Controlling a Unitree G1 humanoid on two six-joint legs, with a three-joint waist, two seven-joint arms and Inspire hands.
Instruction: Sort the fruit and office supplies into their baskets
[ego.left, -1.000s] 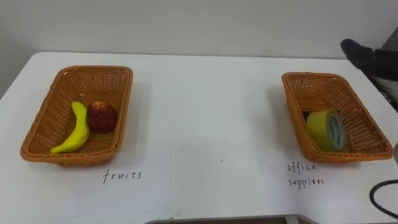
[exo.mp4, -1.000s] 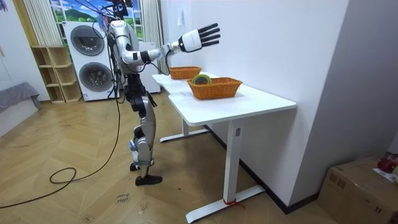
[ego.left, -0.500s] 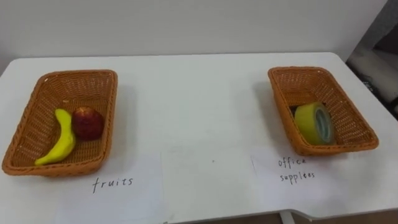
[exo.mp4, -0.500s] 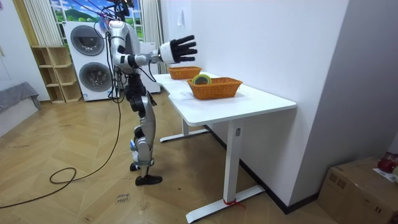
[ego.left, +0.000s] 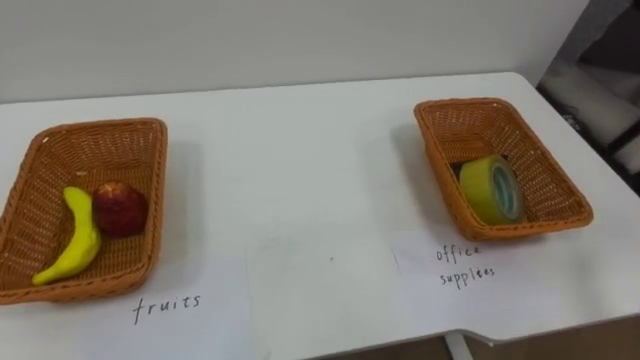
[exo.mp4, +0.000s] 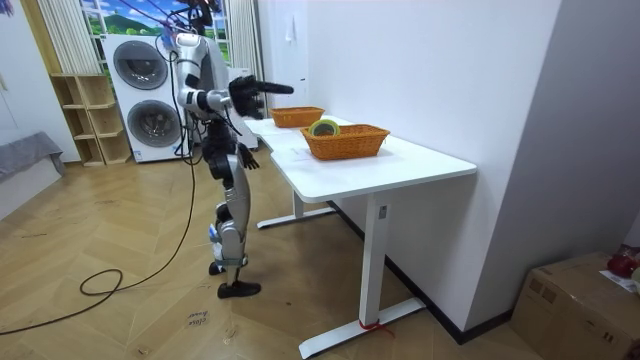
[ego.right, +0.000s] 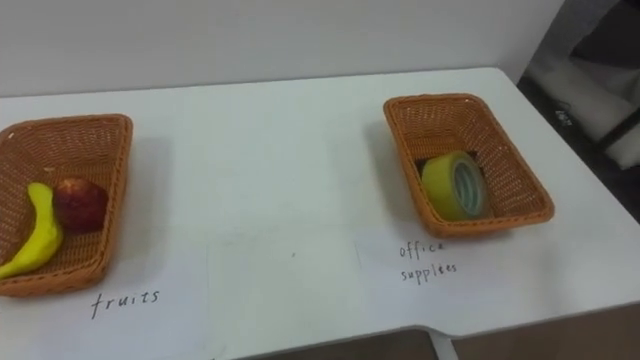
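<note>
Left eye view first, since that's where I can check the sorting: white table (ego.left: 300, 150) with two wicker baskets well apart. The left basket (ego.left: 40, 165) holds the banana (ego.left: 70, 235) and the apple (ego.left: 120, 208). They're touching, banana on the left, apple tucked against its upper half. The right basket (ego.left: 455, 125) has the roll of yellow tape (ego.left: 492, 188) standing on edge, toward the near left corner. Each basket has a sheet of paper with a handwritten label (ego.left: 168, 305) on the table just in front of it. So the fruit sits in one basket and the tape in the other, nothing loose on the tabletop from what I see.

Room view shows the robot standing upright on the wood floor, just off the long side of the table, facing it, with two washing machines (exo.mp4: 140, 100) and a small open shelf (exo.mp4: 88, 120) behind it. Its right hand (exo.mp4: 252, 90) is up at chest height, short of the table edge, and the fingers look stretched out straight toward the table with nothing in them. Its left hand (exo.mp4: 247, 152) hangs low by the hip and I honestly can't tell its state from this far off. From this angle the tape basket is the nearer one, fruit basket behind it.
</note>
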